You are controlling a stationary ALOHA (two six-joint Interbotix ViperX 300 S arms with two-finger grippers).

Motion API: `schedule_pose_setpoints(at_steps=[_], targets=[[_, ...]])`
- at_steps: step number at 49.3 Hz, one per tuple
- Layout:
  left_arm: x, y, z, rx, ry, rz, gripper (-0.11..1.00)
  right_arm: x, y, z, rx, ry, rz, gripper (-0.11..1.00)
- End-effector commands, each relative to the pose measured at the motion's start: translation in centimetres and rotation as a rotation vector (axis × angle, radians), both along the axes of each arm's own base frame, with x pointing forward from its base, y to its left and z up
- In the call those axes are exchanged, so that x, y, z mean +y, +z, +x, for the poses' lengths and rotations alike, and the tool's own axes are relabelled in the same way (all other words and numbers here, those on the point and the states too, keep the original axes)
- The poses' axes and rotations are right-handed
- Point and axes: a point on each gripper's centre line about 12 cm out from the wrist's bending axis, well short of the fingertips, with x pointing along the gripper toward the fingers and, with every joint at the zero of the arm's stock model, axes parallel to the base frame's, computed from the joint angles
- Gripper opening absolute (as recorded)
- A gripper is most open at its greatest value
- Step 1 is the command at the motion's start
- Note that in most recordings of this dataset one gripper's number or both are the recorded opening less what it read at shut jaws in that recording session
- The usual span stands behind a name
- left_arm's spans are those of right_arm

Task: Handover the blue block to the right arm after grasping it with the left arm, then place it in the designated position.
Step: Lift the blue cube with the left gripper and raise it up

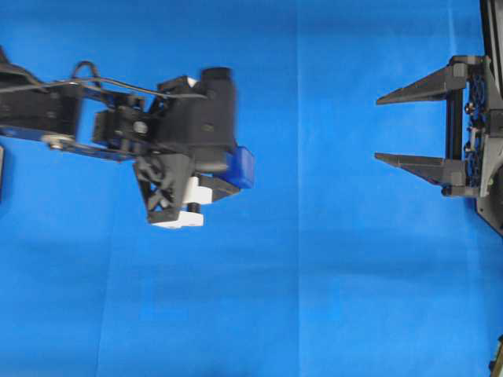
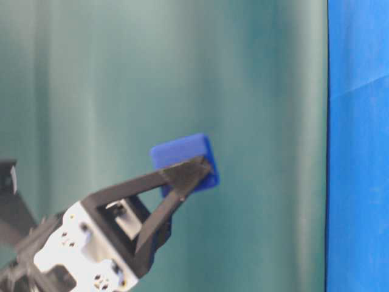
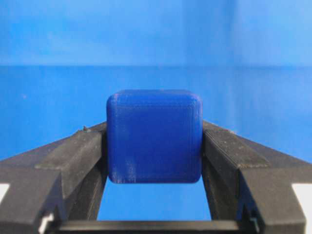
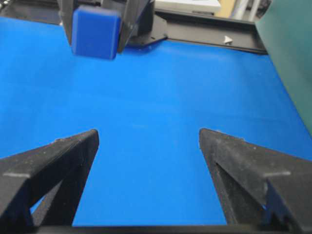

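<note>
The blue block (image 1: 242, 167) is a small royal-blue cube held between the fingers of my left gripper (image 1: 236, 174), lifted above the blue cloth (image 1: 314, 298) at centre left. In the left wrist view the block (image 3: 154, 136) is clamped between both fingers (image 3: 80, 156). In the table-level view the block (image 2: 182, 155) sits at the fingertips of the left gripper (image 2: 191, 172). My right gripper (image 1: 377, 129) is open and empty at the right edge, pointing toward the block, well apart from it. The right wrist view shows its spread fingers (image 4: 63, 161) and the block (image 4: 95, 31) far ahead.
A black frame rail (image 4: 209, 36) runs along the far edge of the cloth in the right wrist view. A teal backdrop (image 2: 182, 73) stands behind the scene in the table-level view.
</note>
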Motion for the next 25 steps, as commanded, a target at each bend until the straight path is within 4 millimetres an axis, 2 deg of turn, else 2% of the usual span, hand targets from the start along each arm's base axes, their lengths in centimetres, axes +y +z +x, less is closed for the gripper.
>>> schedule_pose_setpoints(at_steps=[1,15,25], targets=[[0.5,1.9,-1.2,-0.127,0.011,-0.007,0.49,-0.1,1.3,0.4,-0.034,-0.003,0.003,0.97],[0.9,2.6,-4.9,-0.434,0.010,-0.020,0.49,-0.1,2.0,0.5,-0.049,-0.002,0.000,0.97],[0.9,2.3,-7.2,-0.614,0.005,-0.029,0.49,-0.1,2.5,0.6,-0.060,-0.003,-0.005,0.97]])
